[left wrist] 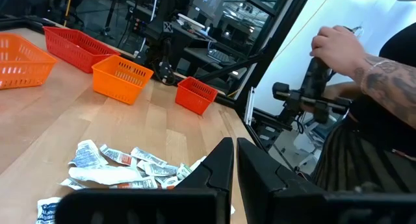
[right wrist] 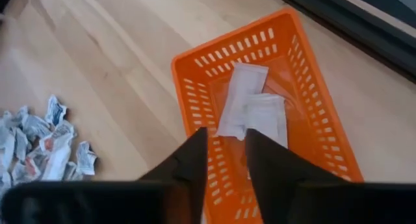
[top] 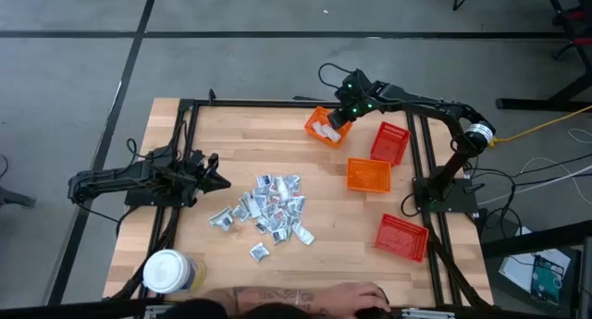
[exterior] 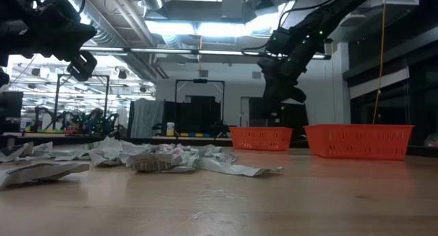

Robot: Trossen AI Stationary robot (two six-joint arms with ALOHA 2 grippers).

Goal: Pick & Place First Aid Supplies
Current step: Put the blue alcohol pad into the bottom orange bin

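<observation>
Flat white sachets in the orange basket

Two pale sachets (right wrist: 250, 107) lay overlapping inside the orange basket (right wrist: 322, 107), beneath the right gripper (right wrist: 226, 156), fingers parted and empty; crumpled packets (top: 270, 206) heaped mid-table.

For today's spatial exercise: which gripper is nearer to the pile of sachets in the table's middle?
Left. The left gripper sits just beside the pile of sachets; the right gripper hangs over the orange basket, well away.

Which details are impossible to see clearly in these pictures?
- Print on the sachets: too small in the high view.
- Contents of the two red baskets: mesh walls hide them in the low view.
- Person: cut off by the left wrist view's edge.
- Orange basket near end: hidden behind the right tool.
</observation>
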